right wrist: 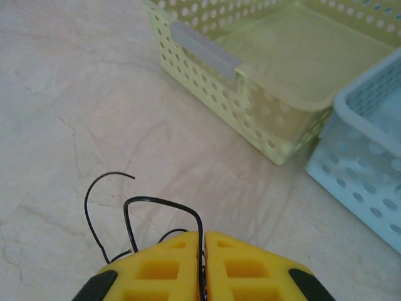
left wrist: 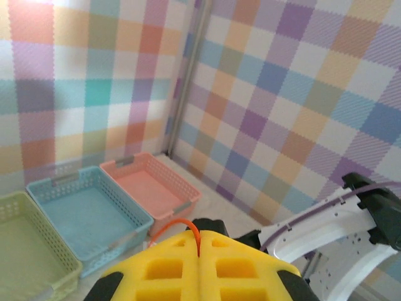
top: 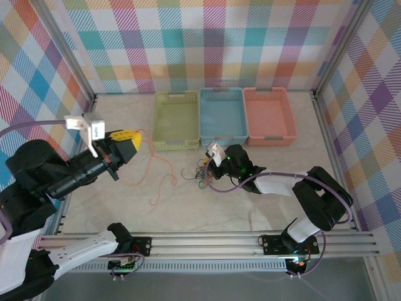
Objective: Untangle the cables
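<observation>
Left wrist view, left claw: yellow fingers pressed together with no gap, clamped on the orange cable, which arches out of the seam at the tip.
Orange cable, course: in the top view it hangs from the raised claw and trails in loose bends over the table toward the right claw.
Right claw: slightly open and low over the table, with the black cable between the fingers. One loop and a free end lie just ahead and to its left.
Cable bundle: on the table at the right claw's tip. It appears to be green and dark strands tangled together, though the detail is poor.
Baskets: green basket ahead of the right claw, blue basket ahead to its right, pink basket beyond that.
Writing: white tag just behind the left claw carries a dark mark, too small to read.
</observation>
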`<state>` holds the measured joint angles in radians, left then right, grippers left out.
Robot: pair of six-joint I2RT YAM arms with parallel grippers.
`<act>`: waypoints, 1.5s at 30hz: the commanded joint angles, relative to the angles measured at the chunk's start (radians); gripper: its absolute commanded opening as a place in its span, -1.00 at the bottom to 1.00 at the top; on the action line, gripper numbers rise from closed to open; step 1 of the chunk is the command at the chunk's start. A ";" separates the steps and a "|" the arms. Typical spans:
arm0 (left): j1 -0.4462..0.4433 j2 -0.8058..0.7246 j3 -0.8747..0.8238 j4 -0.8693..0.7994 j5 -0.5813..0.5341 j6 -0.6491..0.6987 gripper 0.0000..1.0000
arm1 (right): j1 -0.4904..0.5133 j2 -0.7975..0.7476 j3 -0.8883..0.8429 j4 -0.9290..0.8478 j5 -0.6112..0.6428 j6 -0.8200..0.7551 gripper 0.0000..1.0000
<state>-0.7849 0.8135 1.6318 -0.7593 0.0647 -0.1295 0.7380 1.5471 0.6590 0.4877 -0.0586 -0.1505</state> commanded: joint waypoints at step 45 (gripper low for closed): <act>0.479 1.274 0.811 0.051 -0.177 0.130 -1.00 | -0.026 -0.154 -0.121 0.183 0.154 0.101 -0.14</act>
<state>-0.3244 2.0224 2.4008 -0.6964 -0.1570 -0.0326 0.7193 1.4117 0.5442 0.6395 0.1120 -0.0601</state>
